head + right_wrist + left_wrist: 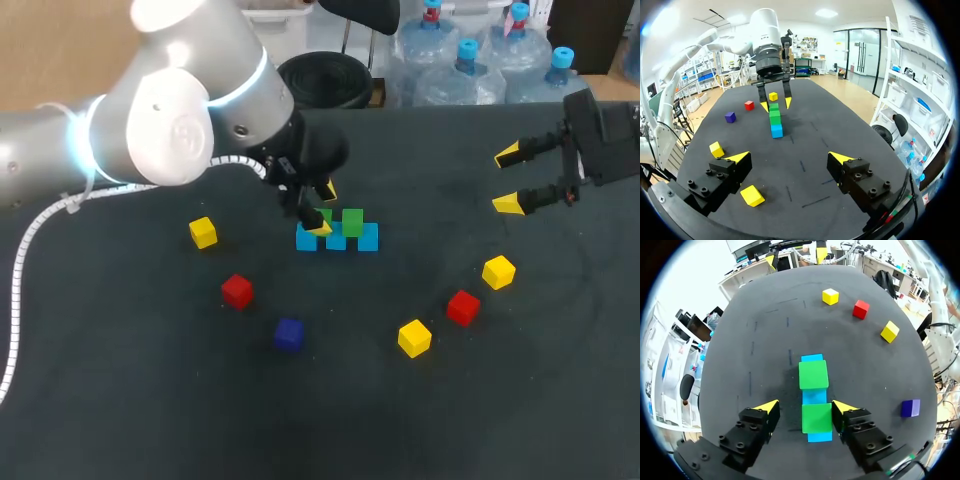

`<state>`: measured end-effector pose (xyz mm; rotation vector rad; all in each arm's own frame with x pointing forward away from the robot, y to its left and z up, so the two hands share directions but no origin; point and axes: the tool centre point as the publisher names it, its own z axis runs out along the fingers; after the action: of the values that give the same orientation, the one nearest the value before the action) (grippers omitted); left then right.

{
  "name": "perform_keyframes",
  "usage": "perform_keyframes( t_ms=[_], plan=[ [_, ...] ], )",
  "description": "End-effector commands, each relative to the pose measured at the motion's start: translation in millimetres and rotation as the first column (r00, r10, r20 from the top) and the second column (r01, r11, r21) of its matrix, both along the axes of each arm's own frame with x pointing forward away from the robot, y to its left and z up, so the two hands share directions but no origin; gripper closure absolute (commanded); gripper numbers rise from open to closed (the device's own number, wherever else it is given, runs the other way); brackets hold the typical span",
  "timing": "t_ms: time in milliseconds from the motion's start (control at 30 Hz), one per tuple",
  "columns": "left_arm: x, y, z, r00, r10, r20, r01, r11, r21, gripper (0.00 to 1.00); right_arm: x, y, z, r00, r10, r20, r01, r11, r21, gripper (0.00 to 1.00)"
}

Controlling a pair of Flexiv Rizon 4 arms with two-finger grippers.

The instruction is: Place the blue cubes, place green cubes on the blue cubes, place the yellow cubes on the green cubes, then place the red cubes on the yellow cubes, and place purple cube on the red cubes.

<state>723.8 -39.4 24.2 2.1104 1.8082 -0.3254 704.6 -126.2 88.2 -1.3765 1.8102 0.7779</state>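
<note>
Right gripper (pixel 790 158): fingers spread wide.
Blue cube (pixel 776 131): nearest end of the row, green cubes (pixel 774 117) just beyond it.
Left gripper (pixel 775 104): far ahead, tips straddling the farthest green cube.
Yellow cubes (pixel 752 195): two near the right gripper.

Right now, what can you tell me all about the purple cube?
The purple cube is a small plain block, dark bluish purple, with flat faces and straight edges. It looks like painted wood or plastic. It sits flat on the dark table, all alone, and nothing touches or holds it. The closest thing is a red cube, a little way off. It is not stacked on anything yet.
</note>
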Motion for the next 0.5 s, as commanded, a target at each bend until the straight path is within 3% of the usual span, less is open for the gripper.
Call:
perform_keyframes(
  t_ms=[33, 500],
  plan=[
    [3.9, -1.7, -0.6, 1.0, -0.004, -0.006, 0.004, 1.0, 0.005, 0.33, 0.3, 0.3, -0.6, 1.0, 0.0, 0.001, 0.0, 1.0, 0.001, 0.0],
    [5.4, -0.5, -0.5, 1.0, -0.002, -0.005, 0.002, 1.0, 0.01, 0.3, 0.3, 0.3, -0.6, 1.0, 0.0, 0.001, 0.0, 1.0, 0.001, 0.0]
  ],
)
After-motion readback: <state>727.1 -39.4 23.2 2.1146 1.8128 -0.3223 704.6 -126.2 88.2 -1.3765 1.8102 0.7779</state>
